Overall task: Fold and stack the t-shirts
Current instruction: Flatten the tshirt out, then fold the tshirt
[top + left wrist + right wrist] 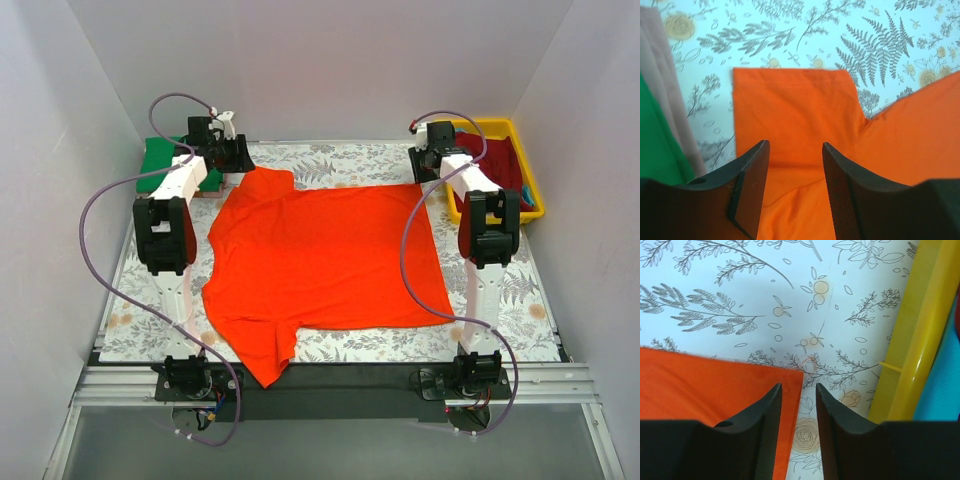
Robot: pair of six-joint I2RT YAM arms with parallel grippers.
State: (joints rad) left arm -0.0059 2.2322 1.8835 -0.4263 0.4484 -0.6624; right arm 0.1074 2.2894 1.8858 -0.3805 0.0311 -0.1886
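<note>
A bright orange-red t-shirt [330, 255] lies spread flat on the floral table cover, its collar to the left. My left gripper [232, 155] is open just above the shirt's far sleeve [800, 110], with cloth showing between the fingers [794, 150]. My right gripper [430, 160] is open over the shirt's far right hem corner [700, 380], straddling its edge [799, 390]. A folded green t-shirt [165, 160] lies at the far left and also shows in the left wrist view [655, 135]. A dark red t-shirt [495, 160] lies in the tray.
A yellow plastic tray [500, 124] stands at the far right, close beside my right gripper; its rim shows in the right wrist view [920, 330]. Something turquoise [945, 390] lies inside it. White walls enclose the table on three sides.
</note>
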